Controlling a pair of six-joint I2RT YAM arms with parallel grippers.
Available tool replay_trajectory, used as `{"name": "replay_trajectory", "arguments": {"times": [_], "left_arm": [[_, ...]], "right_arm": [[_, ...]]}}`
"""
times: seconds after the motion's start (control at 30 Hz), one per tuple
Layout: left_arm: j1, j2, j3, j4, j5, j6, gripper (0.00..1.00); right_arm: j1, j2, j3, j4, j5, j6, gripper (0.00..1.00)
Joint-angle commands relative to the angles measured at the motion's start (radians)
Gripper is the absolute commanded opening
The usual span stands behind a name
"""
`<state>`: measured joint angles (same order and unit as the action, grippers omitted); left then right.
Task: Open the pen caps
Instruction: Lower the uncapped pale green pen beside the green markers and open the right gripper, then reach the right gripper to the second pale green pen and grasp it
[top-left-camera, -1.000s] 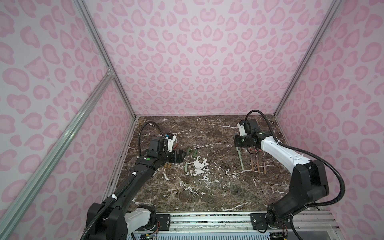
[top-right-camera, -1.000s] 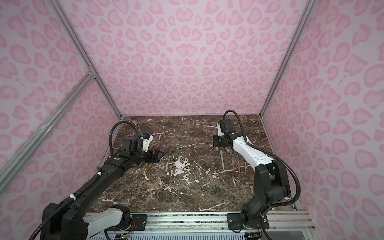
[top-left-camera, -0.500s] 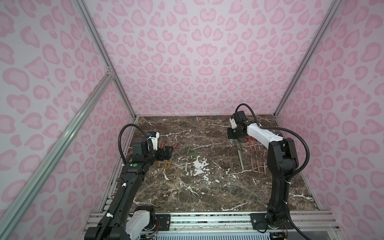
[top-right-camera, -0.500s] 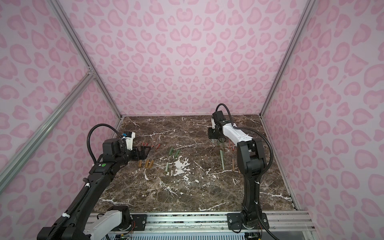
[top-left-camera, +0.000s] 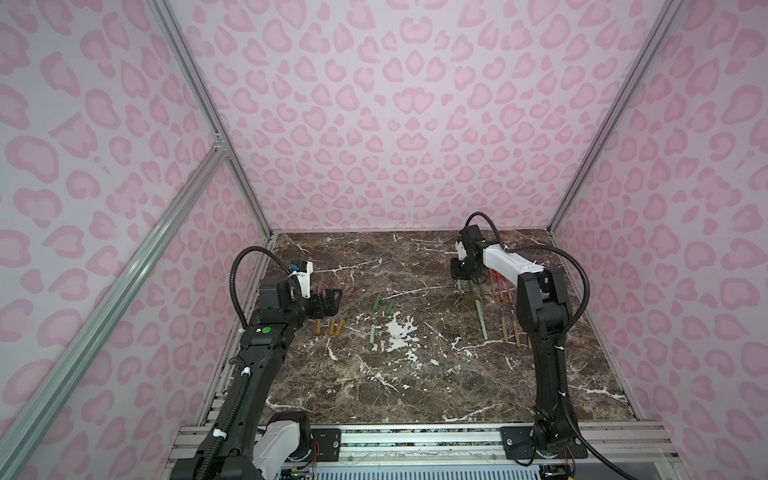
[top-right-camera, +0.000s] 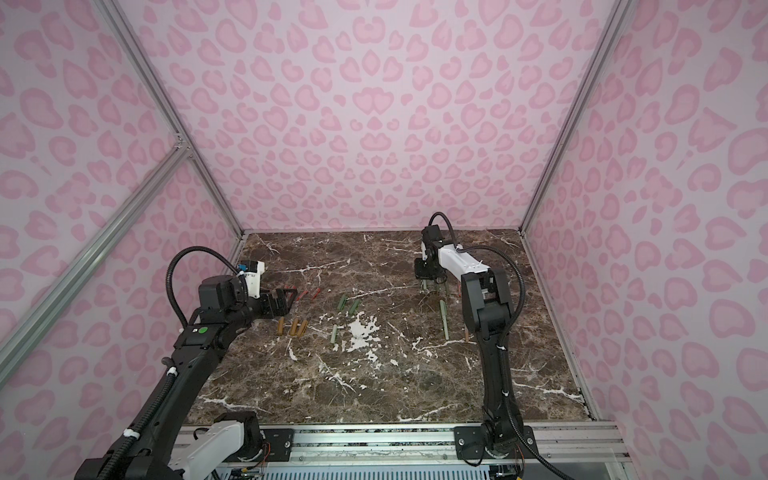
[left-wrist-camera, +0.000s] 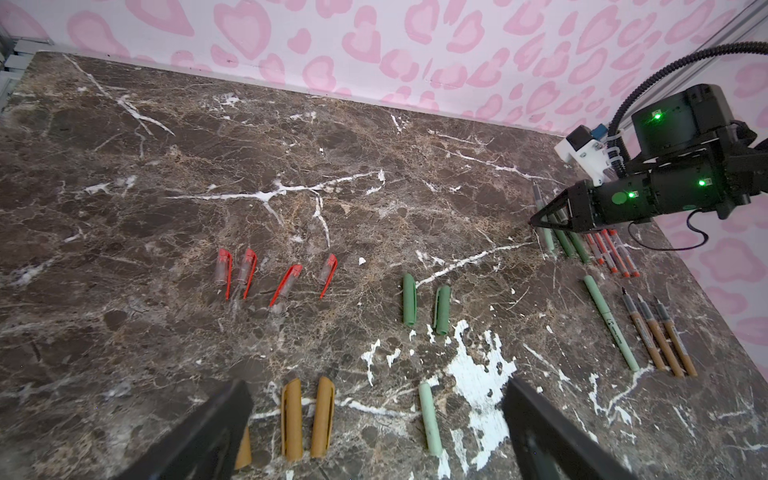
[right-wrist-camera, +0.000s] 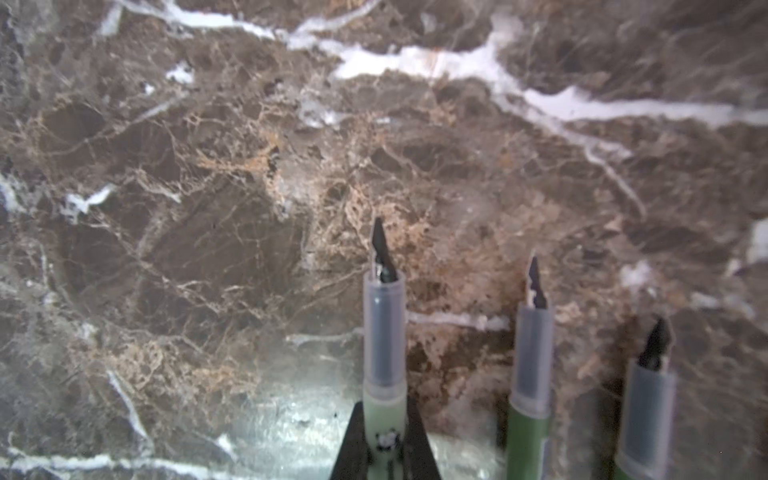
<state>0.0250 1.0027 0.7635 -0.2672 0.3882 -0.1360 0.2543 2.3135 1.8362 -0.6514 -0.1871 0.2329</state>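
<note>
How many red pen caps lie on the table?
4, in one row on the table: a first red cap, a second close beside it, a third, and a fourth nearest a dark green cap. The left fingers might hide more.

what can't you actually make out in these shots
Left wrist view: the third tan cap is mostly behind a finger of the left gripper.
In a top view: the brown pens are almost all behind the right arm.
Right wrist view: the pale green pen in the right gripper has its barrel cut off by the bottom edge.
Left wrist view: the print on the other pale green pen is too small to read.
</note>
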Motion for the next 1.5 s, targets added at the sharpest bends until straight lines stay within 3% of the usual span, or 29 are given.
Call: {"name": "replay_trajectory", "arguments": {"times": [0.0, 0.23, 0.53, 0.73, 0.87, 1.2, 1.47], "left_arm": [[0.001, -0.001, 0.010, 0.009, 0.015, -0.001, 0.98], [0.009, 0.002, 0.016, 0.003, 0.018, -0.005, 0.98], [0.014, -0.003, 0.017, 0.002, 0.025, -0.012, 0.98], [0.015, -0.001, 0.023, -0.005, 0.027, -0.011, 0.98], [0.015, 0.001, 0.008, 0.012, 0.024, -0.004, 0.98], [0.018, 0.025, 0.033, -0.009, 0.042, -0.012, 0.98], [0.028, 0.034, 0.033, -0.004, 0.048, -0.020, 0.98]], "right_arm": [[0.003, 0.034, -0.011, -0.044, 0.021, 0.011, 0.08], [0.002, 0.013, -0.043, -0.031, 0.033, 0.016, 0.19], [0.002, -0.019, -0.031, -0.059, 0.027, 0.011, 0.25], [0.001, -0.178, -0.066, -0.079, 0.024, 0.016, 0.28], [0.000, -0.299, -0.186, -0.066, 0.046, 0.012, 0.31], [-0.001, -0.590, -0.675, 0.048, 0.072, 0.067, 0.34], [0.011, -0.644, -0.816, 0.102, 0.061, 0.086, 0.33]]}}
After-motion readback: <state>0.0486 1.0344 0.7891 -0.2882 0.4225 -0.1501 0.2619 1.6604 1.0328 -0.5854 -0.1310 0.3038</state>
